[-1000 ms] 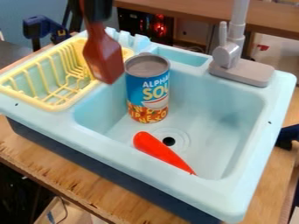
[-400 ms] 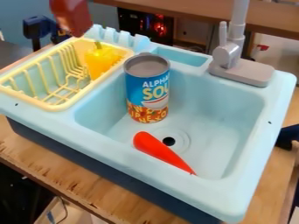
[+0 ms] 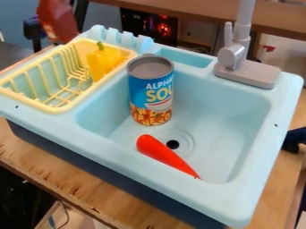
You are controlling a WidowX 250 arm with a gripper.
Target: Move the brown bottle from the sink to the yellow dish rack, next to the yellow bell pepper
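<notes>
A dark red, bottle-like object (image 3: 57, 20) hangs in the air at the camera view's top left edge, above the back left corner of the yellow dish rack (image 3: 55, 110). A yellow bell pepper (image 3: 104, 61) with a green stem stands in the rack's right part. In the light blue sink (image 3: 221, 105), a blue soup can (image 3: 150, 91) is upright at the back left. A red-orange, cone-shaped object (image 3: 164, 153) lies in front of it, beside the drain (image 3: 172, 144).
A grey faucet (image 3: 238, 58) rises from the sink's back right rim. A shallow side compartment (image 3: 184, 61) lies behind the can. The sink unit sits on a wooden table (image 3: 90, 188).
The dark red object has moved up and left, from over the rack's right side to the top edge, uncovering the pepper. The black gripper above it has left the view. Can and cone are unmoved.
</notes>
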